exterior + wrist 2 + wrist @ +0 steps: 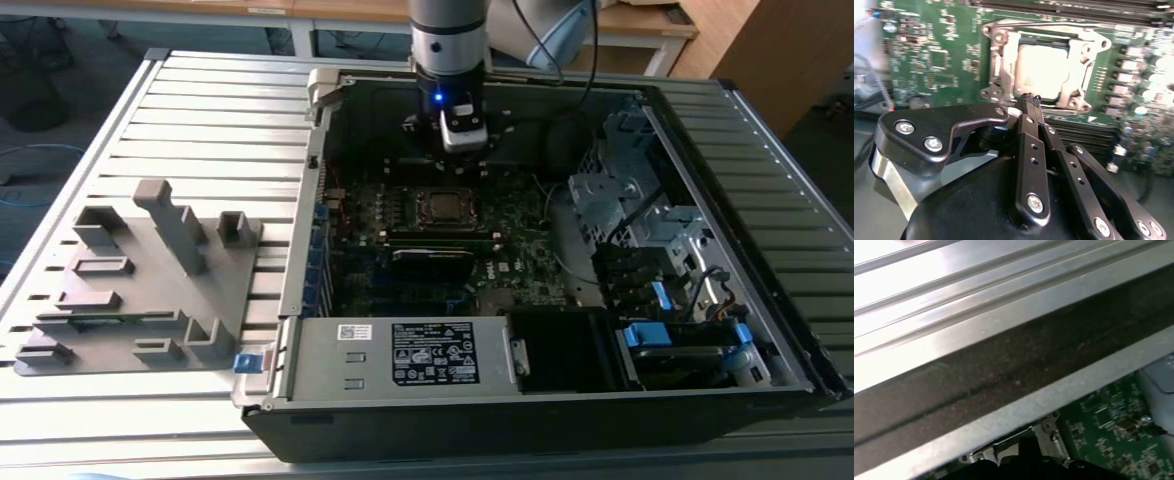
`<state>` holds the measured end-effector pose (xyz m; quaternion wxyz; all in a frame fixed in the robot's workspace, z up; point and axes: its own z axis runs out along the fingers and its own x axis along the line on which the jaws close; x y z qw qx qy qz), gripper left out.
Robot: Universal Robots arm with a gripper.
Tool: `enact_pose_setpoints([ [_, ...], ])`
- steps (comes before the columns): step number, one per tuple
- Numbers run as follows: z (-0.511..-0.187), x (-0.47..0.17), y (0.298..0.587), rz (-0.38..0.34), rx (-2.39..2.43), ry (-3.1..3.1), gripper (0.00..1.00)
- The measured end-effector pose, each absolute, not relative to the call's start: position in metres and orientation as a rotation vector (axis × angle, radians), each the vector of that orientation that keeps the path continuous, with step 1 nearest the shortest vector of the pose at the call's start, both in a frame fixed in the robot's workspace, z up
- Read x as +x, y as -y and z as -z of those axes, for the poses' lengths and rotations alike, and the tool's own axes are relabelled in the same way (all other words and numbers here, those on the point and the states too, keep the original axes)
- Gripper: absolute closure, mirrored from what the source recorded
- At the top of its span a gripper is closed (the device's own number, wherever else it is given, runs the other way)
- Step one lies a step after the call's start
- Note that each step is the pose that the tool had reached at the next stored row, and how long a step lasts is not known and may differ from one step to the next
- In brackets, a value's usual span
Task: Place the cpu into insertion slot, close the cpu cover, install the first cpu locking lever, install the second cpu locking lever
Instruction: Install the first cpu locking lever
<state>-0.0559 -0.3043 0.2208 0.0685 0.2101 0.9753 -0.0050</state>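
- cpu: pale grey metal top, sitting flat in the insertion slot on the green motherboard.
- cpu cover: silver frame lying flat over the slot, its cut-out ringing the chip's top. Whether it is latched, cannot tell.
- gripper: black fingers pressed together tip to tip with nothing between them. In the second wrist view the tips sit right at the slot's near edge; contact with the cover cannot be judged.
- In the exterior view the gripper hangs from the arm inside the computer case, near the slot, on the side away from the power supply.
- Long black module: just beside the slot, between it and the power supply.
- Grey metal drive cage: to the exterior view's right of the slot, inside the case.
- Blue plastic tab: well apart from the slot, toward the case's corner on the exterior view's right.
- Grey fixture block with upright posts and pockets: outside the case, well apart from the slot, to the exterior view's left.
- Slatted metal table: carries the case and the fixture. In the first wrist view its slats run beyond the case wall, with a strip of motherboard on the slot's side of that wall.
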Motion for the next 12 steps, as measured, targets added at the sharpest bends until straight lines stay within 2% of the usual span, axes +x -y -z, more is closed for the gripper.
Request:
enact_pose_setpoints([
  [12, -0.2262, -0.0555, 0.3043, 0.025, 0.636, -2.965, 0.89],
])
